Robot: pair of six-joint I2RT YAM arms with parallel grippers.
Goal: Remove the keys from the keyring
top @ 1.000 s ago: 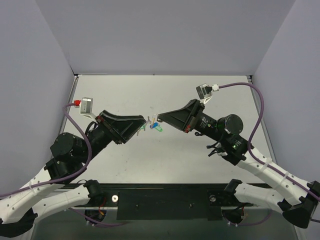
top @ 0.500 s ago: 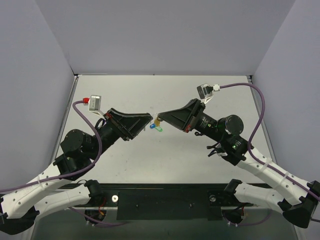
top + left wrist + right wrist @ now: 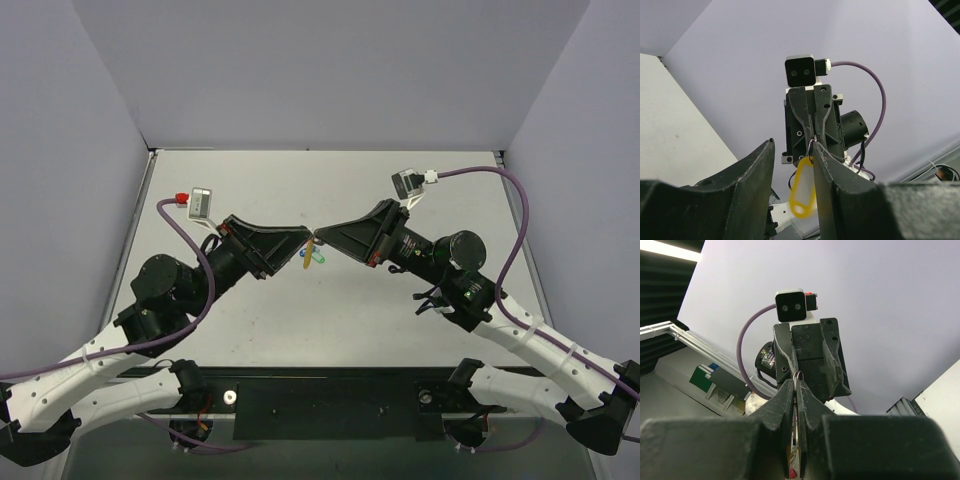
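Observation:
The keyring's yellow tag [image 3: 802, 192] hangs from a thin metal ring [image 3: 813, 144], with the ring pinched in my right gripper [image 3: 796, 385], which is shut on it. In the top view the tag [image 3: 311, 246] dangles high above the table, between the two gripper tips. My left gripper [image 3: 793, 144] faces the right one tip to tip and stands open. Its jaws straddle the tag, and the right-hand finger [image 3: 826, 170] lies close against the tag's edge. The ring [image 3: 798, 376] pokes out above the right fingertips. The keys are not to be made out in any view.
A green tag [image 3: 320, 258] and a blue tag [image 3: 303, 254] lie on the grey table [image 3: 330, 190] far below the meeting grippers. Pale walls stand on three sides. Both arm bases sit on the black rail at the near edge.
My left arm has swung right and forward until its tips meet the right gripper, and its jaws have narrowed round the yellow tag. The right arm has held still.

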